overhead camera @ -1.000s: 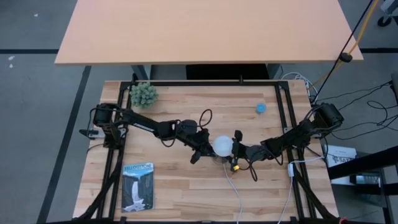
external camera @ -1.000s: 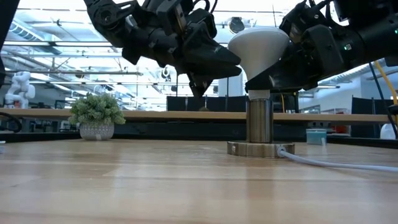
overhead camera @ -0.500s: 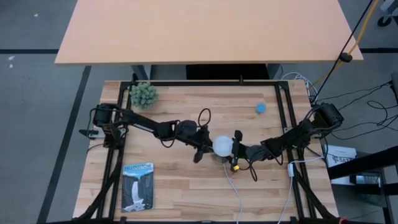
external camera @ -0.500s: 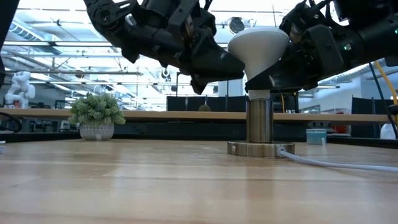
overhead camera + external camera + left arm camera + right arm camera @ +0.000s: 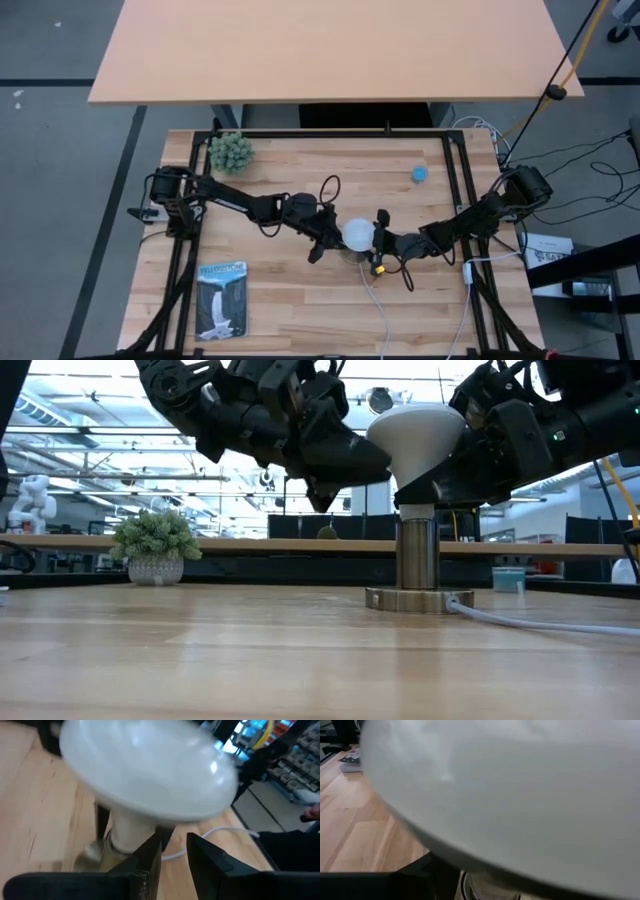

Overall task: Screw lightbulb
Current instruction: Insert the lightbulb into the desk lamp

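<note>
High view: the bulb (image 5: pixel 357 234) sits mid-counter (image 5: pixel 300 300), standing upright in the socket (image 5: pixel 417 560), dome up, with the white cord (image 5: pixel 377 305) running off toward the counter's near edge. My right gripper (image 5: pixel 379 238) is on the bulb's right side, jaws spread wide around the tapering neck under the dome, gripping it; the low view shows them pressed against the cone just above the socket. My left gripper (image 5: pixel 328 236) comes in from the left, its tips just beside the dome; in the left wrist view my fingers (image 5: pixel 150 855) stand a narrow gap apart with nothing between them, the bulb's neck just ahead. A small plant (image 5: pixel 231 152) stands at the far left corner, a blue object (image 5: pixel 420 173) at far right, and a booklet (image 5: pixel 221 298) lies near the left front.
</note>
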